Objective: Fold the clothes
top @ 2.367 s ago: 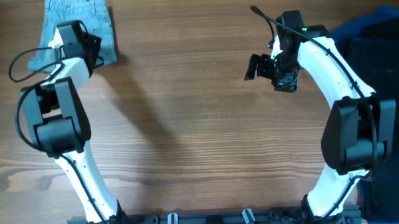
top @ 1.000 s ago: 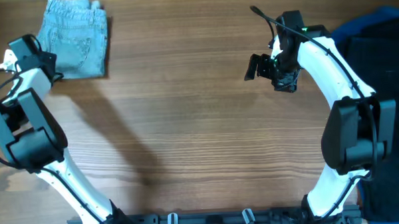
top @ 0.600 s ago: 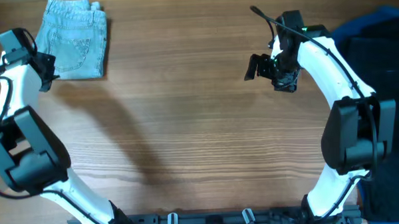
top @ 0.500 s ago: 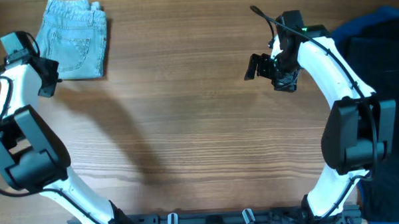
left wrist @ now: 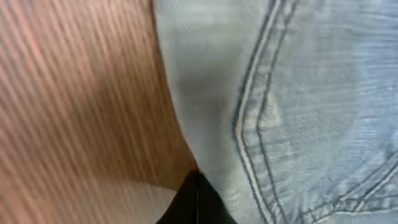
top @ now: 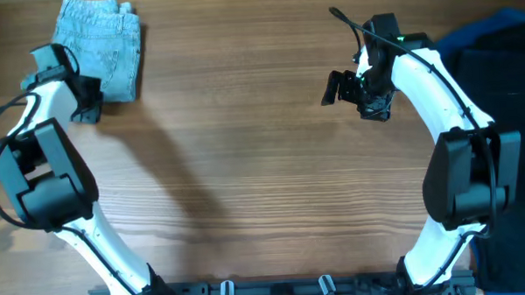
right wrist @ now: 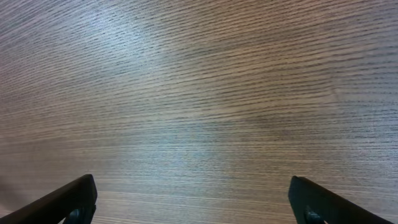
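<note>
The pale blue denim shorts (top: 97,44) lie folded flat at the table's far left corner, with a stitched pocket showing in the left wrist view (left wrist: 292,106). My left gripper (top: 87,101) is shut, and its tips (left wrist: 198,186) touch the lower left edge of the shorts without holding cloth. My right gripper (top: 337,88) is open and empty above bare wood at the far right; its two fingers show wide apart in the right wrist view (right wrist: 199,205). A pile of black and bright-blue fabric (top: 505,60) lies at the right edge.
The wooden table (top: 246,166) is bare between the two arms. The dark garment pile runs down the right edge behind the right arm. Both arm bases stand at the near edge.
My left gripper left the top of the shorts, swung out to their left, then came back right and down to their lower left edge. The right arm has not moved.
</note>
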Available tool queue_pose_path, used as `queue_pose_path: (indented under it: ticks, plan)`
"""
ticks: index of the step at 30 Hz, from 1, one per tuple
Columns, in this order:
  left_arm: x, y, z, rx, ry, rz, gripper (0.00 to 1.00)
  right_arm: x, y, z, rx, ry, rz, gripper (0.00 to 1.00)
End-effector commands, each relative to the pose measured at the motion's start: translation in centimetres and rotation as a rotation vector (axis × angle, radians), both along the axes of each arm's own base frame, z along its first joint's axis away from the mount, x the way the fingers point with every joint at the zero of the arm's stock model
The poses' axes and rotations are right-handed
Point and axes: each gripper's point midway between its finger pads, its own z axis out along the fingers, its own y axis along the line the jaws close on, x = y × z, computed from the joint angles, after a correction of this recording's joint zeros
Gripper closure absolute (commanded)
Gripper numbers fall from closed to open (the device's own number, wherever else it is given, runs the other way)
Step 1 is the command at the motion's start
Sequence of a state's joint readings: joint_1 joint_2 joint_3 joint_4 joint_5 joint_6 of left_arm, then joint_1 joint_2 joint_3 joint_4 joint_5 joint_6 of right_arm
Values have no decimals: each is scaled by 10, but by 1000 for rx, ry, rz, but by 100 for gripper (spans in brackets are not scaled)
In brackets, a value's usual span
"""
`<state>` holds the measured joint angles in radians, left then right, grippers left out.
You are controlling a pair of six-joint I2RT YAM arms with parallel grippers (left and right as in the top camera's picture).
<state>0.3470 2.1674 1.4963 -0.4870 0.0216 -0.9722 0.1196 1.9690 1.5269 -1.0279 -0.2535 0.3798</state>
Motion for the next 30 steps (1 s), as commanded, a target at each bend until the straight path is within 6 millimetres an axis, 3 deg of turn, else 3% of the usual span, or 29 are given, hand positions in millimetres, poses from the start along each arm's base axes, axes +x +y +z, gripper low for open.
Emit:
queue_pose_path:
  ticks: [1, 6, 10, 12, 14, 16, 19, 25, 30]
  plan:
    - [7, -10, -11, -31, -14, 29, 96, 3, 3, 7, 3, -28, 19, 0]
    - [16, -4, -8, 2, -51, 35, 96, 3, 3, 8, 3, -28, 19, 1]
    - [23, -19, -14, -1, -52, 8, 96, 3, 3, 8, 4, -28, 19, 0]
    - [20, -27, -14, 3, -30, -27, 96, 3, 3, 8, 4, -28, 18, 0]
    - [3, -33, -7, -9, 31, -45, 96, 3, 3, 8, 4, -28, 19, 0]
    - [-13, -36, 15, -20, 67, -42, 96, 4, 3, 8, 4, -32, 19, 0]
    - [-7, -36, 64, 34, -23, -98, 96, 8, 4, 8, 6, -46, 18, 0]
    - [51, -19, 107, 167, -299, -139, 96, 9, 4, 8, 6, -52, 18, 0]
    - [64, -15, 66, 161, -281, -140, 96, 9, 4, 8, 7, -53, 17, 1]
